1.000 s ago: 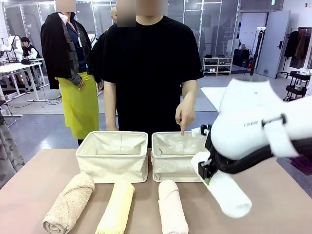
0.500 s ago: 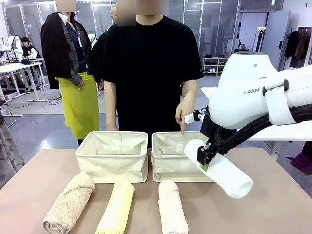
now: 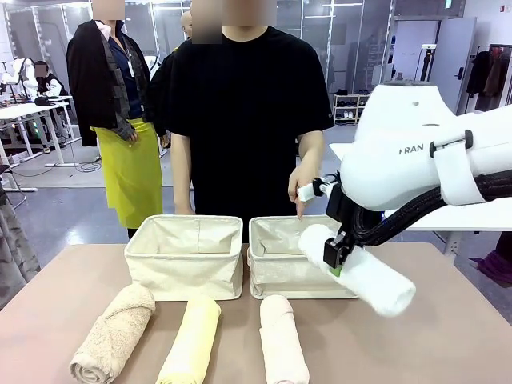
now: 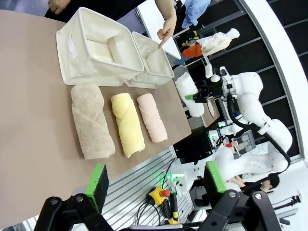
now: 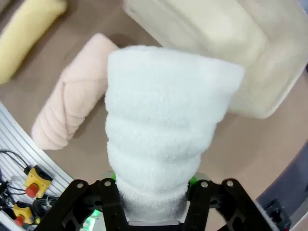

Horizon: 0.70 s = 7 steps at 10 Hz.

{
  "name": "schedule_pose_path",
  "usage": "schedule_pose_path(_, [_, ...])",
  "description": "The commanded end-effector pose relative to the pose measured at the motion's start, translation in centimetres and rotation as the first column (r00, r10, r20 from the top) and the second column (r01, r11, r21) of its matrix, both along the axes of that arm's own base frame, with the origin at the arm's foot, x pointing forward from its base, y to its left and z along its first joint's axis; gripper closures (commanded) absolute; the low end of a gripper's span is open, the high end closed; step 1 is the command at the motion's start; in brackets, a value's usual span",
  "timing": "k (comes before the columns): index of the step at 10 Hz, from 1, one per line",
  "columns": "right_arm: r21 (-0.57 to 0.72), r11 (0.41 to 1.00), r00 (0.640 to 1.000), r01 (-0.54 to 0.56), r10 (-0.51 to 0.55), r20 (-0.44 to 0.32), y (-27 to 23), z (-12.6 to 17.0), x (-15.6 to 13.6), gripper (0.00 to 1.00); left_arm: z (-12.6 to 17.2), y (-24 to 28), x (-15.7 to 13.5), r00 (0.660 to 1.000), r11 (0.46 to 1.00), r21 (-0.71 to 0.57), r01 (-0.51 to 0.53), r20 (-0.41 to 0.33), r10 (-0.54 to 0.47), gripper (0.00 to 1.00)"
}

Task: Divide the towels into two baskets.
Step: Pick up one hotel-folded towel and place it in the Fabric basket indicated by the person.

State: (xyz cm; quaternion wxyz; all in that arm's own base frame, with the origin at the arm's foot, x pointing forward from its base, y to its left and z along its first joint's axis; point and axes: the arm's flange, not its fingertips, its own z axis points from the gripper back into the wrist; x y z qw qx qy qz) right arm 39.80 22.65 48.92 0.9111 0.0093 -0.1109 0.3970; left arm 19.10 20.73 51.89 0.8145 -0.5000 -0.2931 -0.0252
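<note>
My right gripper is shut on the white towel and holds it tilted in the air, over the front right corner of the right basket. In the right wrist view the white towel rises from between the fingers. On the table in front of the baskets lie the tan towel, the yellow towel and the pinkish cream towel. The left basket stands beside the right one. My left gripper hangs open, high over the table's left end.
A person in black stands behind the baskets, one hand pointing a finger down at the right basket. Bare table lies to the right of the towels. Beyond the table's near edge are an aluminium frame and a yellow button box.
My right arm has raised the white towel from low at the right and carried it left toward the right basket. The three towels on the table and the person's pointing hand have stayed put.
</note>
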Motion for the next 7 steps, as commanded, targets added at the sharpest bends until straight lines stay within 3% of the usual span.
schedule_pose_path(1, [-0.045, 0.954, 0.954, -0.296, 0.298, 0.033, 2.9, 3.0, 4.2, 0.58, 0.2, 0.1, -0.3, 1.000, 1.000, -0.011, 0.004, 0.008, -0.004, 0.00])
schedule_pose_path(2, [-0.112, 0.922, 0.925, -0.371, 0.378, 0.044, 4.8, 4.0, 5.8, 0.58, 0.2, 0.1, -0.3, 1.000, 1.000, -0.011, 0.004, 0.008, -0.004, 0.00])
schedule_pose_path(3, [-0.163, 0.843, 0.851, -0.513, 0.524, 0.033, 6.7, 4.4, 7.7, 0.58, 0.2, 0.1, -0.3, 1.000, 1.000, -0.011, 0.004, 0.008, -0.004, 0.00])
schedule_pose_path(4, [-0.260, 0.801, 0.821, -0.539, 0.568, 0.049, 8.4, 4.1, 9.8, 0.58, 0.2, 0.1, -0.3, 1.000, 1.000, -0.011, 0.004, 0.008, -0.004, 0.00])
schedule_pose_path(7, [-0.315, 0.683, 0.722, -0.659, 0.692, -0.008, 10.5, 1.1, 15.1, 0.58, 0.2, 0.1, -0.3, 1.000, 1.000, -0.011, 0.004, 0.008, -0.004, 0.00])
